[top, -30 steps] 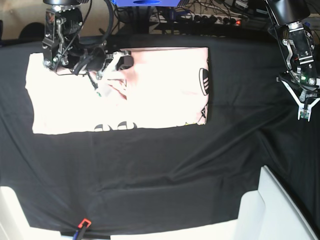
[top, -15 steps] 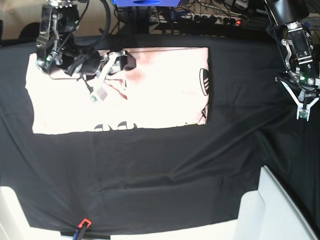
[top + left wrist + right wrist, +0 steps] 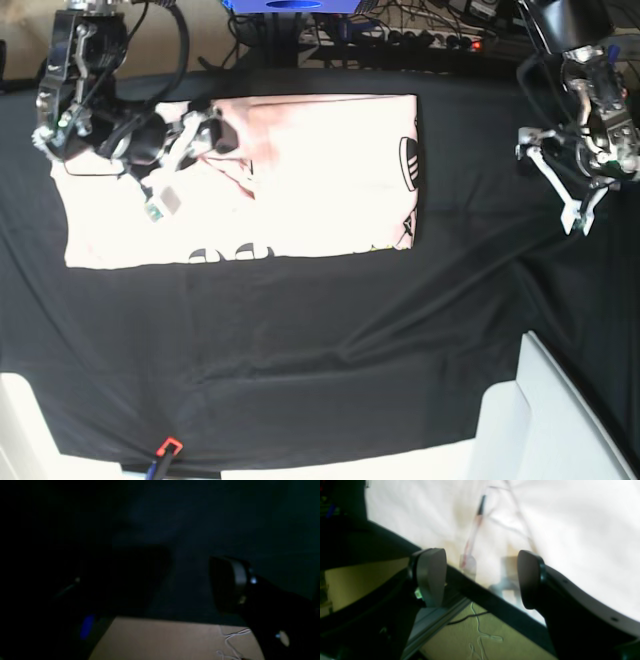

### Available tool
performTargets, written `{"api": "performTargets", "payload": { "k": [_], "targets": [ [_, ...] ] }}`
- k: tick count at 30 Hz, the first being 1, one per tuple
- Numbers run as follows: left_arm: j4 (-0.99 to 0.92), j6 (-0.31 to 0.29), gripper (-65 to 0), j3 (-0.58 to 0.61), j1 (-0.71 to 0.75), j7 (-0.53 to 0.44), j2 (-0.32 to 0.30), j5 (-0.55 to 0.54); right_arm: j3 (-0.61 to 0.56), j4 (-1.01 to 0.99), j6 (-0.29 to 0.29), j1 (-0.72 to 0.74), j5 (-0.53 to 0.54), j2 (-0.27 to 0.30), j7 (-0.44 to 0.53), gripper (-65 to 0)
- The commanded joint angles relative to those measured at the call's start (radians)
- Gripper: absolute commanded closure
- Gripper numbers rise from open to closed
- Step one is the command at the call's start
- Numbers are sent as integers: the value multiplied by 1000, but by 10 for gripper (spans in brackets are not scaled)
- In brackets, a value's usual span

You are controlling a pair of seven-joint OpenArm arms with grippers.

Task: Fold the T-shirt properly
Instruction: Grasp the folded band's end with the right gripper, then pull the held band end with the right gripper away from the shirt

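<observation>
One pale pink cotton T-shirt (image 3: pixel 300 180) with black lettering — folded into a flat rectangle, lying on the far left part of the black table cloth (image 3: pixel 330 340). Right gripper (image 3: pixel 170 165) — over the shirt's far left portion, jaws spread apart, nothing between the grey pads (image 3: pixel 431 576). Left gripper (image 3: pixel 560 180) — over bare cloth well apart from the shirt, jaws spread, empty. One small red-and-black object (image 3: pixel 166 446) at the cloth's near edge.
</observation>
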Motion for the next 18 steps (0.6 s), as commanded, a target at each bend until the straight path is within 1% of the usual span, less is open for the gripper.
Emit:
{"api": "performTargets", "payload": {
  "k": [1,2,4,6,10,12,15,18],
  "targets": [
    [18,-18,-650,-5,6,14,-23,-40,39,21,7,24,13,6,11,-425],
    [18,-24,-650,-5,9,14,-30,-77,78,21,7,35,13,6,6,-427],
    [16,-24,-620,-12,9,13,-30,-89,149,19,7,59,13,7,5,-428],
    [21,-24,-578,-12,9,11,-30,-57,227,12,7,90,13,35,5,-434],
    [21,-24,-492,-12,9,8,-30,38,361,-68,7,167,13,110,3,-519],
    [21,-24,-464,-12,9,-15,-28,73,430,-162,19,207,13,141,-14,-538],
    [16,-24,-459,-12,13,-59,-27,109,513,-315,101,256,13,175,-38,-546],
    [21,-24,-459,-11,27,-67,-25,132,553,-458,103,296,13,215,-43,-548]
  ]
}}
